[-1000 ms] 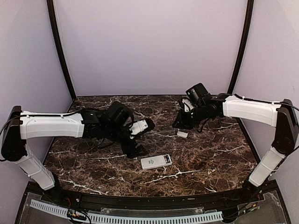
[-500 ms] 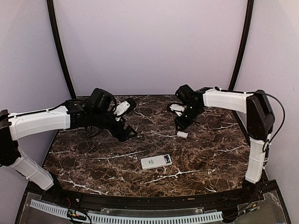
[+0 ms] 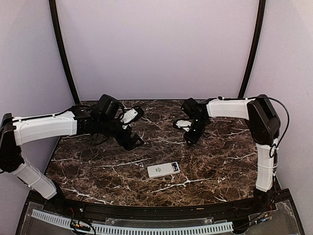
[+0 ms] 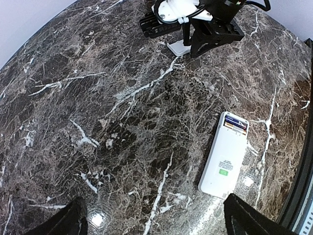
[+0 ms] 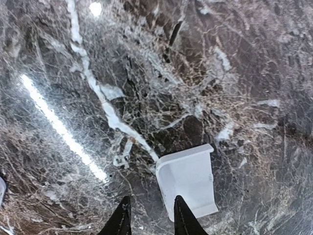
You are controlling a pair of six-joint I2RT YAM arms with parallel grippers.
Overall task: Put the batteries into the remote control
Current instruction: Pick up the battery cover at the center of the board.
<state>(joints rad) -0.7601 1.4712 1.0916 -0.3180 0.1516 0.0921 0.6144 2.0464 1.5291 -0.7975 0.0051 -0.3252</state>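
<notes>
The white remote control (image 3: 164, 169) lies flat near the table's front middle. In the left wrist view the remote control (image 4: 225, 155) shows a green mark, and coloured battery ends (image 4: 235, 125) show at its open far end. My left gripper (image 3: 133, 141) hovers wide open and empty at the back left of the remote; its fingertips (image 4: 73, 220) sit at the frame's bottom corners. My right gripper (image 3: 191, 137) points down over a small flat white piece (image 5: 188, 183), jaws narrowly apart, one fingertip (image 5: 181, 218) overlapping its near edge. That piece also shows in the left wrist view (image 4: 178, 48).
The dark marble table (image 3: 220, 161) ends at a black raised front rim (image 3: 156, 211). Purple walls enclose the back and sides. Black poles (image 3: 62, 54) stand at the back corners.
My left gripper has drawn back from beside the remote toward the back left. My right gripper has moved down over the small white piece, which it now hides from the top view.
</notes>
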